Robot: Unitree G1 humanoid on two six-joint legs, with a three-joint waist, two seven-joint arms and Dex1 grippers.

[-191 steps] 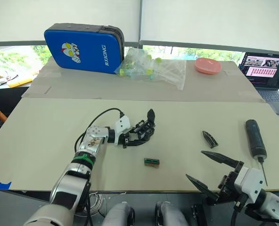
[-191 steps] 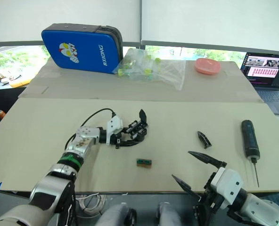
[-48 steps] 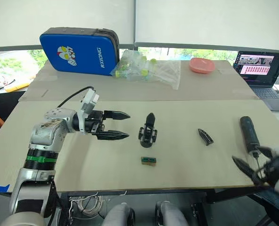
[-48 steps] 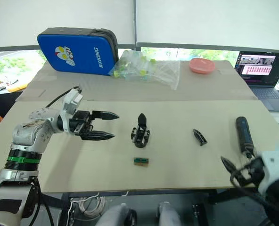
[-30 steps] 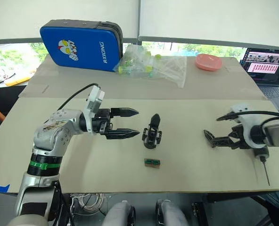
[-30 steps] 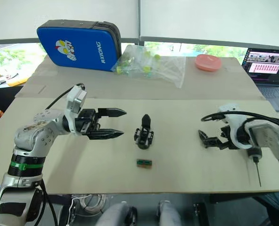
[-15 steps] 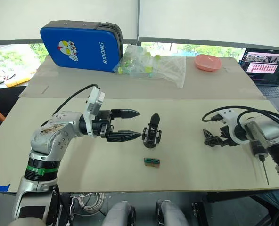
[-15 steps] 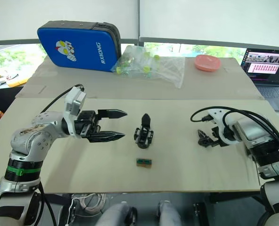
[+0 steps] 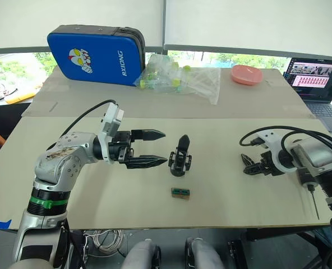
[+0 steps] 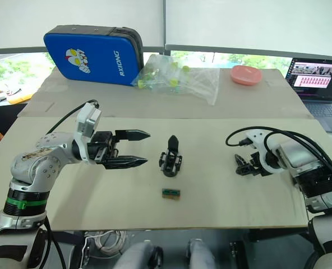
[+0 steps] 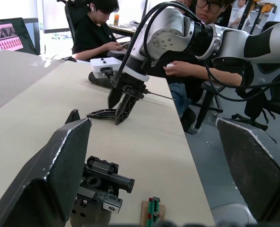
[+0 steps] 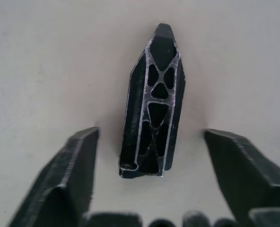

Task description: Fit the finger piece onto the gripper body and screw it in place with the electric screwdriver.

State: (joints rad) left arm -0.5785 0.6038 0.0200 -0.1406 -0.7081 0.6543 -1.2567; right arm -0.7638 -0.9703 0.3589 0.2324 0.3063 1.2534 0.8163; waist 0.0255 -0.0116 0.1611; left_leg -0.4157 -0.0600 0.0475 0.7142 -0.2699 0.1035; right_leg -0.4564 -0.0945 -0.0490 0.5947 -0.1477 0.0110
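A beige table (image 9: 222, 207) was seen, with the right gripper (image 12: 149, 163) lowered over the finger piece (image 12: 154, 99).
Its fingers (image 12: 66, 177) were spread, the piece lying flat between them, untouched. The left gripper (image 9: 149, 148) was held open just beside the gripper body (image 9: 180, 159), a small green block (image 9: 180, 192) near. The screwdriver (image 9: 313, 200) was partly hidden behind the right arm.

The blue case (image 9: 96, 53) at the back of the table reads "RXIONG" in white letters, running up beside a cartoon face.
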